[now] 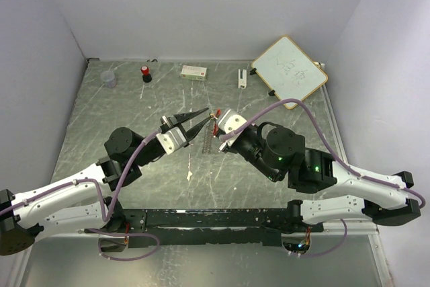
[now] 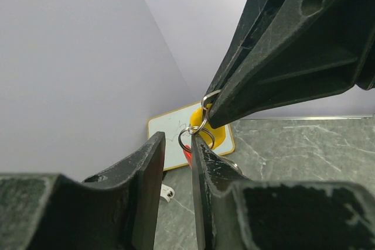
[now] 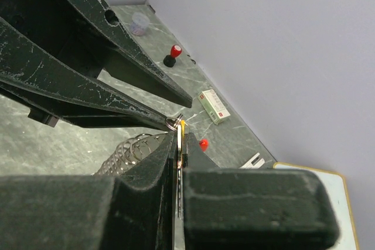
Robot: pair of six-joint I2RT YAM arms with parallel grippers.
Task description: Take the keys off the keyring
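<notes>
My right gripper [image 3: 181,137] is shut edge-on on the yellow-headed key [image 3: 182,126], held above the table. The small silver keyring [image 3: 171,123] hangs at the key's top. In the left wrist view the ring [image 2: 195,134] sits in front of the yellow key head [image 2: 214,133], with the red key [image 2: 187,155] below it. My left gripper [image 2: 177,139] is open, and its right fingertip [image 2: 199,147] touches the ring. In the top view the left gripper [image 1: 207,115] meets the right gripper [image 1: 216,120] mid-table, with the red key [image 1: 213,127] hanging there.
A silvery coil of rings [image 1: 205,140] hangs or lies under the bunch. Along the back stand a clear cup [image 1: 109,79], a red-capped black bottle [image 1: 146,73], a small box [image 1: 194,71], a white clip [image 1: 242,77] and a whiteboard [image 1: 289,67].
</notes>
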